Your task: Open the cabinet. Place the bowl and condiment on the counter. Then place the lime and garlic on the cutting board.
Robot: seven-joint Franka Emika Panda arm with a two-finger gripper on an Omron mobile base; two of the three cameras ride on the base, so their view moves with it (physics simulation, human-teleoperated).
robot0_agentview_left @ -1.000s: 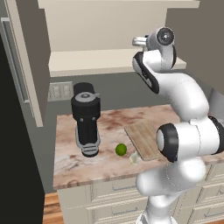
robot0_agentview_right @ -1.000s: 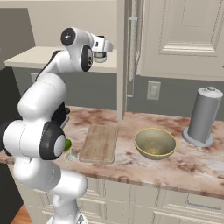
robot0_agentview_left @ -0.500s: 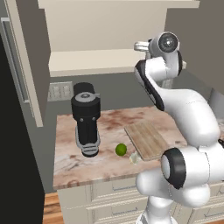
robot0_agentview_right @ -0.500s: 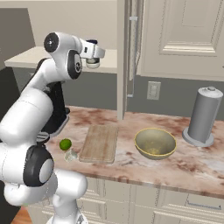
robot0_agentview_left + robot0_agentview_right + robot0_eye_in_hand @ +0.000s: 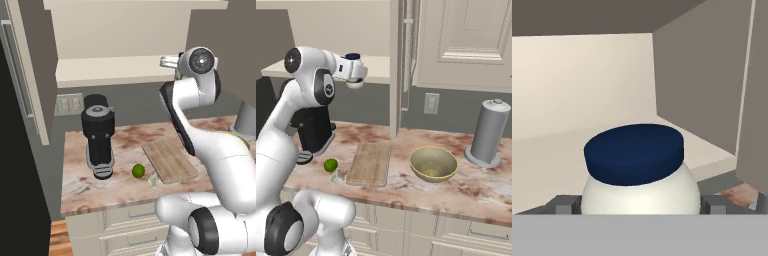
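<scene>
Kitchen counter (image 5: pixel 406 187) is the pinkish marble slab, and from my remote seat I read it left to right in the right base view: one black coffee machine (image 5: pixel 313 131), one lime (image 5: pixel 330 165), one garlic (image 5: pixel 337 176) just in front of the lime, one cutting board (image 5: pixel 370 163) with its long axis running away from me toward the wall, one bowl (image 5: pixel 433 164) sitting mouth up, and one grey paper towel holder (image 5: pixel 487 134).

Up top, the cabinet (image 5: pixel 466 45) is open, its door (image 5: pixel 398 60) edge-on toward me. The gripper (image 5: pixel 355 75) is up at the shelf (image 5: pixel 115 70), fingers closed on either side of the one condiment (image 5: pixel 641 172). It stands upright, blue lid up. The fingers grip it.
</scene>
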